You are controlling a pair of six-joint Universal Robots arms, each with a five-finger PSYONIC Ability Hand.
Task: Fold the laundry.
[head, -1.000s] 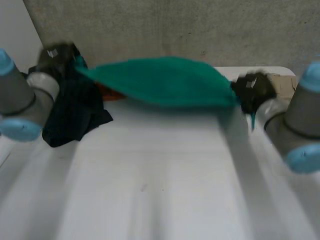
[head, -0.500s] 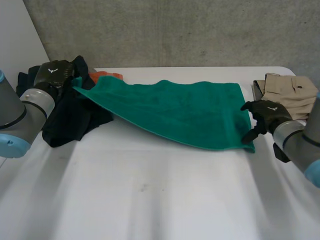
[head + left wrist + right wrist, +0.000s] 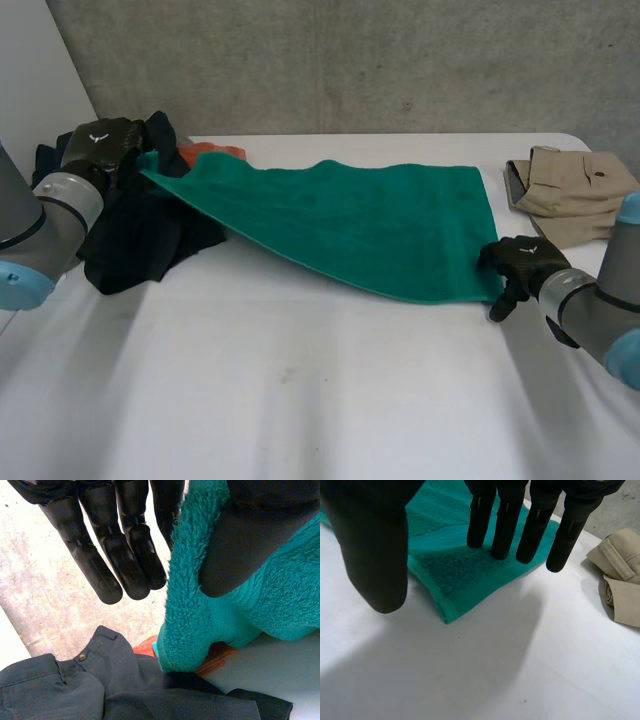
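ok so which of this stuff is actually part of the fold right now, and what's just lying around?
In the job:
green towel, spread on the white table
left hand, pinching its far corner
right hand, open at its near corner

Lying about:
dark clothes, heaped by the left hand
orange cloth beside them
beige garment, folded, beyond the right hand

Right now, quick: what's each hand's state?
Left hand: shut on the towel, corner pinched against the thumb.
Right hand: open, fingers straight at another towel corner, holding nothing.
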